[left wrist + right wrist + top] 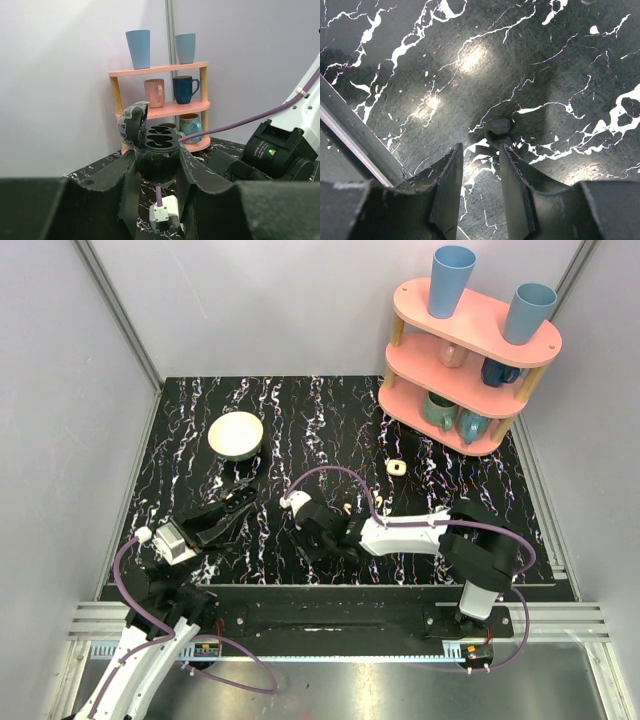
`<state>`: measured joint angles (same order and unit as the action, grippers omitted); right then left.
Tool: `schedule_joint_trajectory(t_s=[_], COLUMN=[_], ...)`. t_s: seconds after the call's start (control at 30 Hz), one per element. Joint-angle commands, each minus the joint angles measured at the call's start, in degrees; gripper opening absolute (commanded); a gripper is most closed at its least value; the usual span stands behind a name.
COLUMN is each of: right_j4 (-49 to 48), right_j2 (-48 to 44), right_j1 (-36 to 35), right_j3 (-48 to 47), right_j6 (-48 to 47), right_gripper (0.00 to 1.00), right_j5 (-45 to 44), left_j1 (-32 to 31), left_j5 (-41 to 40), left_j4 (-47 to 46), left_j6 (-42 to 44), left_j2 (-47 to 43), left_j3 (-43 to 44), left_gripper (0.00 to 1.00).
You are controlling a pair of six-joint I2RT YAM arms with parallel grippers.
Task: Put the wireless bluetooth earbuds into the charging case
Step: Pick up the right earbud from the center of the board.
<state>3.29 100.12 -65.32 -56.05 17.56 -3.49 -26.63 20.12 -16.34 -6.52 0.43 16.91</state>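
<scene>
My left gripper (157, 161) is shut on a small black charging case (159, 145). It holds the case upright above the table with the lid open and two empty earbud-shaped wells facing up. In the top view this gripper (238, 503) is at the near left. My right gripper (481, 146) is open and points down at the table, with nothing between its jaws. A small dark earbud (498, 129) lies on the marbled top just beyond its right fingertip. In the top view the right gripper (312, 544) is near the front middle.
A round cream bowl (236, 435) stands at the back left. A small cream rounded-square piece (396, 468) and two tiny cream curved bits (346, 508) lie mid-table. A pink shelf (470, 350) with mugs and blue cups is at the back right. The table's metal front edge (350, 132) is close to the right gripper.
</scene>
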Motion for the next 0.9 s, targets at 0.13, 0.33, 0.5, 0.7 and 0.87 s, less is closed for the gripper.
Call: schedule_joint_trajectory(t_s=[0.13, 0.33, 0.5, 0.7, 0.87], right_j4=[-1.27, -0.13, 1.01, 2.51, 2.95], right_j2=[1.83, 3.42, 4.03, 5.09, 5.79], right_j1=[-0.25, -0.16, -0.16, -0.16, -0.16], right_j3=[-3.80, -4.59, -4.94, -5.30, -5.30], right_j6=[-1.65, -1.83, -2.27, -3.76, -4.82], right_gripper=[0.42, 0.41, 0.41, 0.40, 0.40], right_j5=[-0.11, -0.29, -1.34, -2.31, -2.31], left_j1=[0.53, 0.62, 0.70, 0.88, 0.97], left_j5=[0.10, 0.27, 0.36, 0.80, 1.06], left_j4=[-1.77, -1.68, -1.77, -1.94, -1.94], left_j6=[-0.95, -0.95, -1.12, -1.30, -1.39], left_j2=[-2.27, -2.27, -2.18, -1.75, -1.66], left_j3=[1.46, 1.46, 1.46, 1.55, 1.46], left_gripper=[0.00, 0.00, 0.00, 0.00, 0.00])
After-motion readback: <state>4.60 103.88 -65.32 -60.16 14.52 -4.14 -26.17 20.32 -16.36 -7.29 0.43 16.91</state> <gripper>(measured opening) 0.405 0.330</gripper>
